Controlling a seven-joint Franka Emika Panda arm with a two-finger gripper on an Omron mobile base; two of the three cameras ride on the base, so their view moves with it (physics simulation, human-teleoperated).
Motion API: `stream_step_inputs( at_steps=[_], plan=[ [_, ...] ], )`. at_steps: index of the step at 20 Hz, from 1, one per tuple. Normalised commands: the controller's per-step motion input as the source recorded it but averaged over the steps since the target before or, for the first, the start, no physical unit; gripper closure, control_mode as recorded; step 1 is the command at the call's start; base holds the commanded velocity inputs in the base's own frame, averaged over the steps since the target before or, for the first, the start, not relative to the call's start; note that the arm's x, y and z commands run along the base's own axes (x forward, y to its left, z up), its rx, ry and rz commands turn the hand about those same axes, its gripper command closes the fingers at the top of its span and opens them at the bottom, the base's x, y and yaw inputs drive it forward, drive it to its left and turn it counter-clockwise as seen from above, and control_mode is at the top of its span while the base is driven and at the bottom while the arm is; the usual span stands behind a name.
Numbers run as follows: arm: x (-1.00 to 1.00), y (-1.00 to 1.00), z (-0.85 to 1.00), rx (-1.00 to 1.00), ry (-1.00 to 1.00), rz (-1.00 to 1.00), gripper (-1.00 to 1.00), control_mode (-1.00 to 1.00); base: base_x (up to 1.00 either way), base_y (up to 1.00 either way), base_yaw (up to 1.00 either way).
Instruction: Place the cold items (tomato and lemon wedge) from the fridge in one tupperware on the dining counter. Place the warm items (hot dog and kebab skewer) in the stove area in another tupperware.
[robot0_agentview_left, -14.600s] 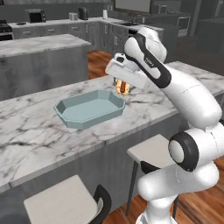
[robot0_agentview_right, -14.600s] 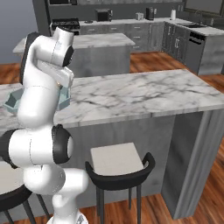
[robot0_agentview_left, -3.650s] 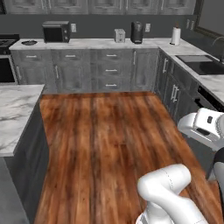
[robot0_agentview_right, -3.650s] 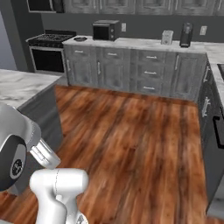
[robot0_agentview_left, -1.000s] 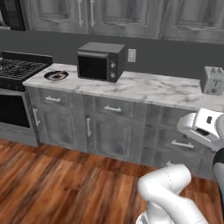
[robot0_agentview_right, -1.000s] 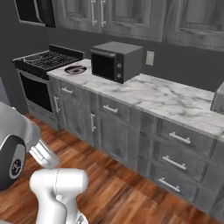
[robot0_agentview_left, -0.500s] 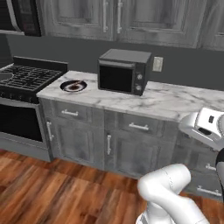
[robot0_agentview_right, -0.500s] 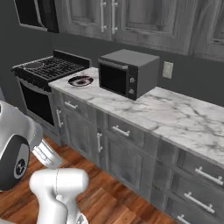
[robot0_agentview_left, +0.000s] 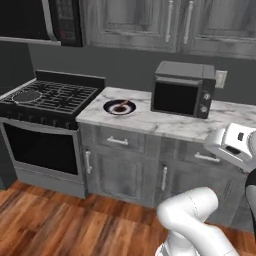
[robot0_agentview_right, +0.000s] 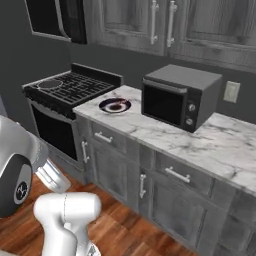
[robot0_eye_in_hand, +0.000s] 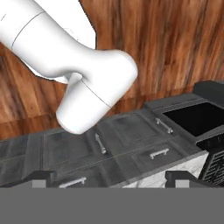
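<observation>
Cabinets (robot0_agentview_left: 135, 175) of grey wood run under a marble worktop (robot0_agentview_left: 165, 122), with the stove area (robot0_agentview_left: 47, 130) at their left end, its dark grates on top and its oven window below. Just right of the stove, a dark microwave (robot0_agentview_left: 182, 89) stands on the marble. Between them lies a small plate (robot0_agentview_left: 119, 106) holding something red-brown, too small to name. The gripper's (robot0_eye_in_hand: 109, 177) dark fingers stand wide apart, holding nothing.

One stove area (robot0_agentview_left: 47, 97), one microwave (robot0_agentview_left: 182, 89), one plate (robot0_agentview_left: 119, 107), perhaps holding one skewer.
</observation>
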Motion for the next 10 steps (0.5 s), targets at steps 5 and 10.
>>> stream_step_inputs(
  at_steps=[5,10],
  plan=[
    [0.00,0.00,0.00,0.00,0.00,0.00,-1.00,1.00,0.74,0.59,-0.21],
    [0.00,0.00,0.00,0.00,0.00,0.00,-1.00,1.00,0.68,0.53,-0.25]
  ],
)
